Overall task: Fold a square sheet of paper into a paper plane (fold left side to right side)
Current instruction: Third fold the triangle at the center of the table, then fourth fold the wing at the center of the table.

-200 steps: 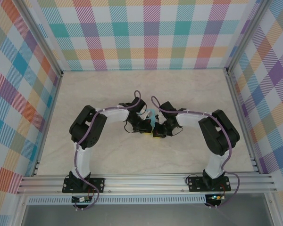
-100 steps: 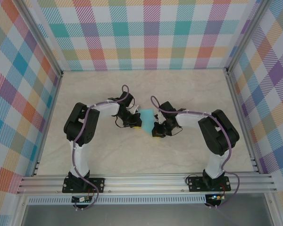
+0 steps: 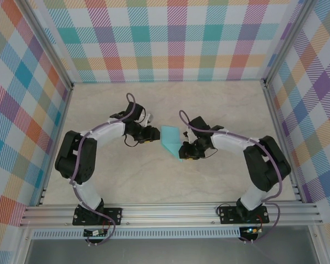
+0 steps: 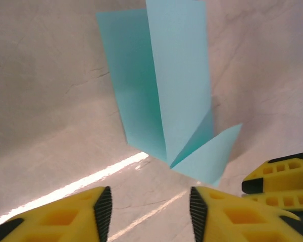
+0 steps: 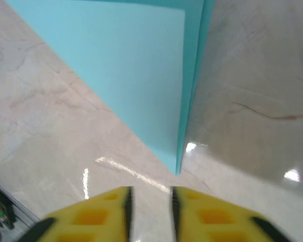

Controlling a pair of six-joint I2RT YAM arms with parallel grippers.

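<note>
Left wrist: folded paper (image 4: 177, 75), flaps lifted. Left gripper (image 4: 150, 209) fairly wide, right gripper (image 5: 151, 201) narrow, both empty. Risk: unpressed creases spring open.

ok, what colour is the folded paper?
Plain light turquoise, unmarked. The paper plane shows best in the left wrist view.

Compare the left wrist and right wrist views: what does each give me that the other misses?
Left wrist: the paper plane with a small flap sticking out near its tip, and the right gripper beside it. Right wrist: the plane's point straight ahead of that gripper's narrowly parted fingers. Both: turquoise paper lying free on the table, open jaws gripping nothing.
</note>
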